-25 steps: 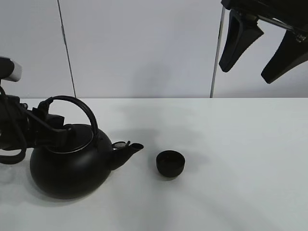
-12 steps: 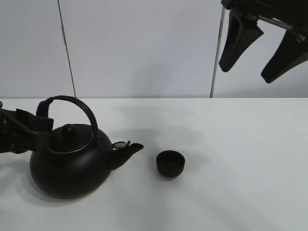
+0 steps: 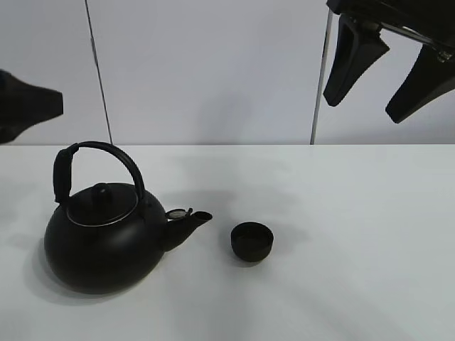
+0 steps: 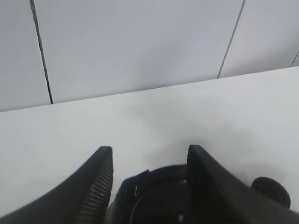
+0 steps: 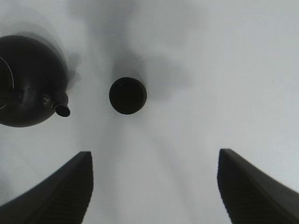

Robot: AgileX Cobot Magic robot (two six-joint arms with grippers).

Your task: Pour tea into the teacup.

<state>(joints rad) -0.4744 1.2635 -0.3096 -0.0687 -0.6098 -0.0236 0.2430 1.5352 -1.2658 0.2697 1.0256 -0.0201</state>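
The kettle sits at the near left of the table, spout aimed right at the teacup just beside it, its arched handle apparently under the open left gripper, while the right gripper hangs open, high and farther off.

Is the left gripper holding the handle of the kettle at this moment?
No. In the exterior high view the left gripper hangs apart from the kettle, whose handle is free.
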